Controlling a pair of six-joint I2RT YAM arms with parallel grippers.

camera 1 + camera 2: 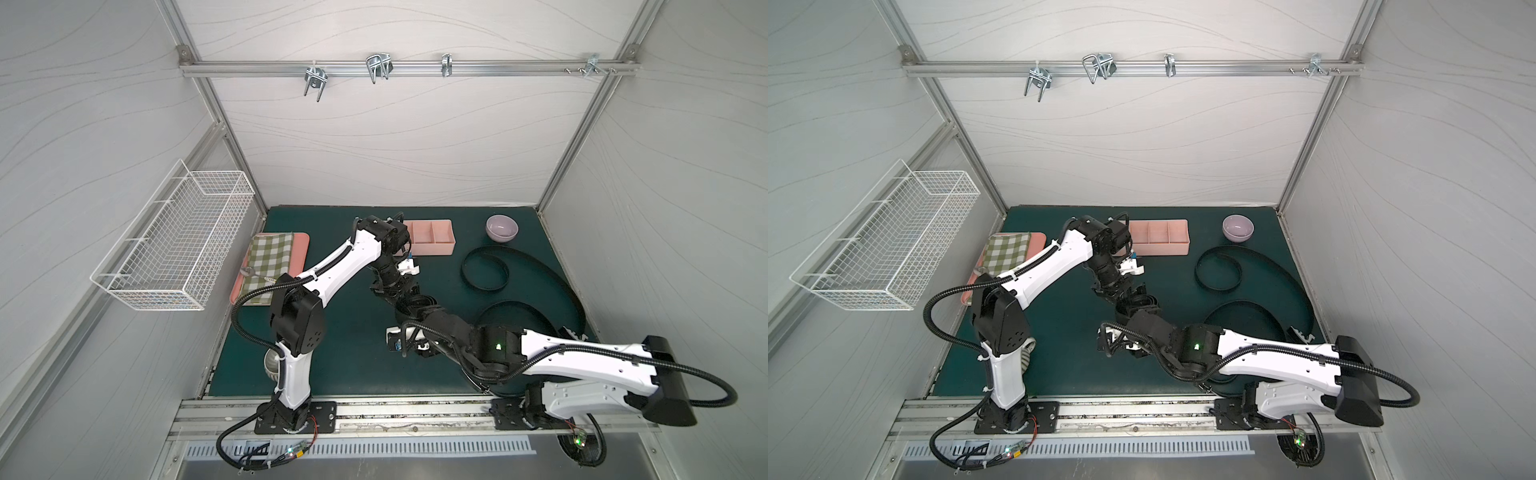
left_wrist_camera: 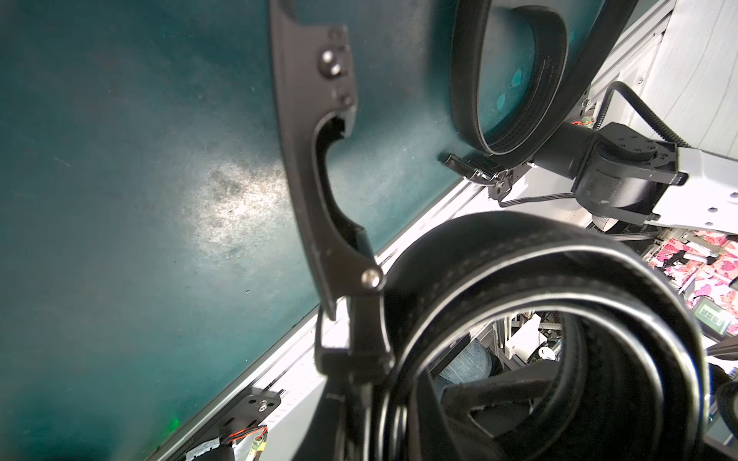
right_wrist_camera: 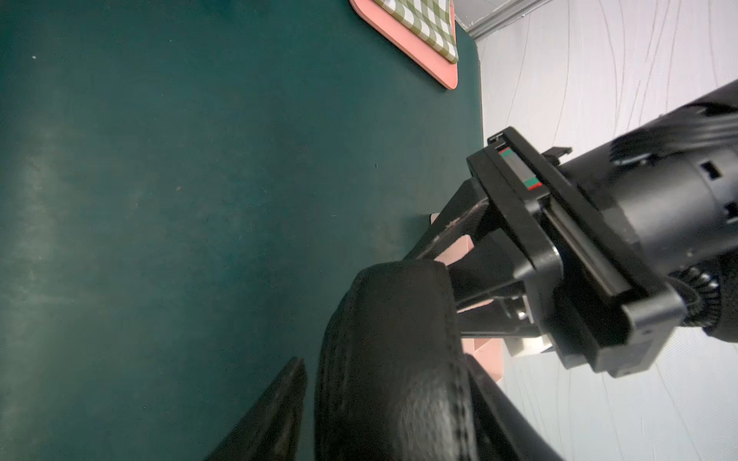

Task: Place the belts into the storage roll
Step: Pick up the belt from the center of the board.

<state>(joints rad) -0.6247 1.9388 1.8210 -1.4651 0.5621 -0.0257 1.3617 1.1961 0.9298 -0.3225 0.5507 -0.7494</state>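
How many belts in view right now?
3. Coiled belt at centre; looped belt to its right, toward the back; third belt nearer the front, partly hidden under the right arm.

The worktop's (image 1: 332,365) front centre lies open; loose belts (image 1: 482,287) crowd its right side, arms (image 1: 353,257) and a coiled belt (image 2: 539,247) its middle.

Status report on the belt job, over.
Left gripper shut on the coiled belt. Right gripper open, straddling it. Looped belt and arched belt loose on the table; tray compartments in view empty. Left arm covers one tray end.
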